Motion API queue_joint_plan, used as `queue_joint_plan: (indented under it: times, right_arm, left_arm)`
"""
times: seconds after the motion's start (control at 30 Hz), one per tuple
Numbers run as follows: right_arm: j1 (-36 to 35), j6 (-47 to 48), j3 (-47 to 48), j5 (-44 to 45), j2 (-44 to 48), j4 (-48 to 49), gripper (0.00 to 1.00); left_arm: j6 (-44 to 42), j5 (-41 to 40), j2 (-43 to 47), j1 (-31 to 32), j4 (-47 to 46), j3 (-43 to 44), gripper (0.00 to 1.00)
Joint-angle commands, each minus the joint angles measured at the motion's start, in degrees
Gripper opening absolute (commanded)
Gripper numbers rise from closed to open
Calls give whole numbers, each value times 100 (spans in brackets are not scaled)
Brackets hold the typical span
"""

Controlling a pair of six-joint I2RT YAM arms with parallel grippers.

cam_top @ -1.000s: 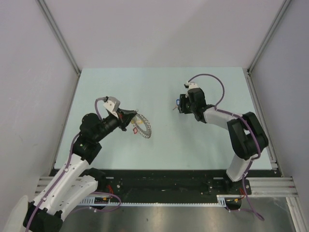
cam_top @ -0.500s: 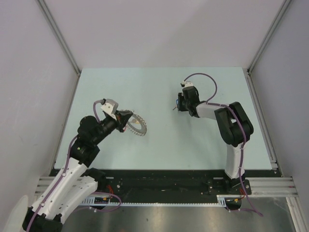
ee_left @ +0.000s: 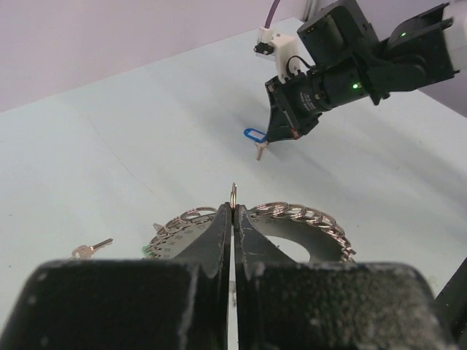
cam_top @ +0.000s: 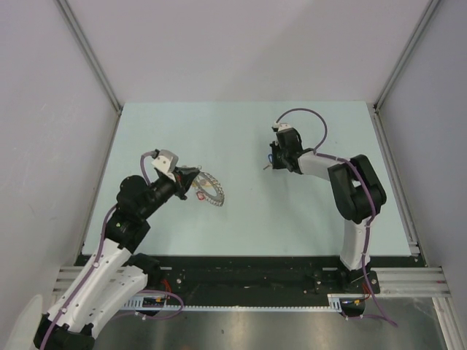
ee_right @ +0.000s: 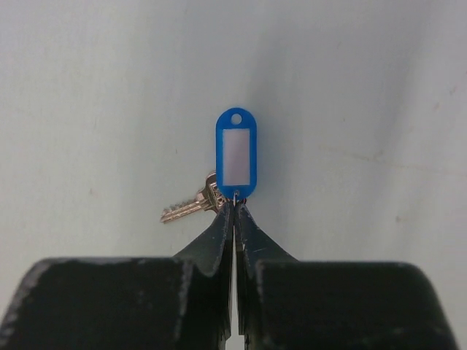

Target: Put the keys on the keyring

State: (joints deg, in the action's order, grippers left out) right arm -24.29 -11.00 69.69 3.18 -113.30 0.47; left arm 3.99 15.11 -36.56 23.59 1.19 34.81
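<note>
My left gripper (cam_top: 193, 181) is shut on the keyring (cam_top: 209, 189), a dark grey ring with coiled wire round its rim. In the left wrist view my left gripper (ee_left: 233, 209) pinches a small wire loop on the keyring's (ee_left: 306, 216) near rim and holds it tilted well above the table. My right gripper (cam_top: 272, 160) is shut on the small ring of a blue-tagged key (cam_top: 270, 154), low over the table. The right wrist view shows my right gripper (ee_right: 234, 208), the blue tag (ee_right: 236, 153) and the silver key (ee_right: 191, 206) hanging left. The blue tag also shows in the left wrist view (ee_left: 254, 135).
A loose silver key (ee_left: 91, 250) lies on the pale green table (cam_top: 241, 131) left of the keyring. A bit of green tag (ee_left: 145, 251) shows at the keyring's left edge. Grey walls and metal rails enclose the table on three sides.
My left gripper has shifted slightly and turned the keyring. My right arm has folded its elbow in, and its gripper has moved down and shut on the blue key.
</note>
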Motion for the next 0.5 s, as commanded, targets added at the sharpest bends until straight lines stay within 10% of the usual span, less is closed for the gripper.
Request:
queue_joint_plan:
  times: [0.0, 0.47]
  right_arm:
    - [21, 686, 159, -142, 948, -1582, 0]
    - [-795, 1908, 176, 1965, 2172, -5215, 0]
  left_arm:
    - [-100, -96, 184, -39, -260, 70, 0]
    - [-118, -351, 228, 31, -163, 105, 0]
